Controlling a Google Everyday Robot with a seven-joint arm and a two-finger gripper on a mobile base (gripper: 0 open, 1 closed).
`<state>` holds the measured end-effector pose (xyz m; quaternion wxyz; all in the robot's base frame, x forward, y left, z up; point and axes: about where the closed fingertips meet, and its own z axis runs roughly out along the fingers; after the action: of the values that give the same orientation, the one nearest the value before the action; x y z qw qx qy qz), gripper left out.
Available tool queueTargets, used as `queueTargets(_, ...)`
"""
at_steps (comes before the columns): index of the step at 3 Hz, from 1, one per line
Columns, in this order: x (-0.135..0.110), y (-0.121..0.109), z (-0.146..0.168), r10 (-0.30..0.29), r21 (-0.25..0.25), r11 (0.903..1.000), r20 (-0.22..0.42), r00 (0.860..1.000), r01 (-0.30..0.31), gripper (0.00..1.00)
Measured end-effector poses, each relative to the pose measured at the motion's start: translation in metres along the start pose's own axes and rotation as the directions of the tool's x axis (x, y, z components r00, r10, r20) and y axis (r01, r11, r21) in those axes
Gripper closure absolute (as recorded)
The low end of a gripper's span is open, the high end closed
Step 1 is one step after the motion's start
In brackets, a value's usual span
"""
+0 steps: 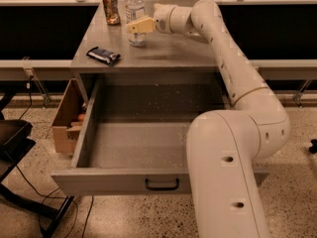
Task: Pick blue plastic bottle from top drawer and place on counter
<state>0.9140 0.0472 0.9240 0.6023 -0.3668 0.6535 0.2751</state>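
The blue plastic bottle, clear with a white cap, stands upright on the counter nearer its front edge than its back. My gripper reaches in from the right and is open by the bottle at mid-height, with one pale finger lying across its front. The bottle's base rests on the counter. The top drawer is pulled fully open below, and nothing shows inside it. Its dark loop handle faces me.
A brown-orange drink can stands just left of the bottle. A dark snack packet lies at the counter's front left. A cardboard box sits left of the drawer. My white arm fills the right foreground. A black stand is at far left.
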Motion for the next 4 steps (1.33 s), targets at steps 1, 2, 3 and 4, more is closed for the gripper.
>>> queueTargets(1,0.000,0.009,0.003,-0.008,-0.036,0.9993,-0.004,1.000,0.008,0.00)
queueTargets(2,-0.054,0.028,-0.018,-0.126,-0.070,0.9903,-0.080,0.989,0.120,0.00)
queueTargets(3,-0.109,0.030,-0.096,-0.247,-0.054,0.9691,-0.251,0.936,0.241,0.00)
queueTargets(4,-0.131,0.026,-0.192,-0.265,-0.013,0.9565,-0.455,0.850,0.292,0.00)
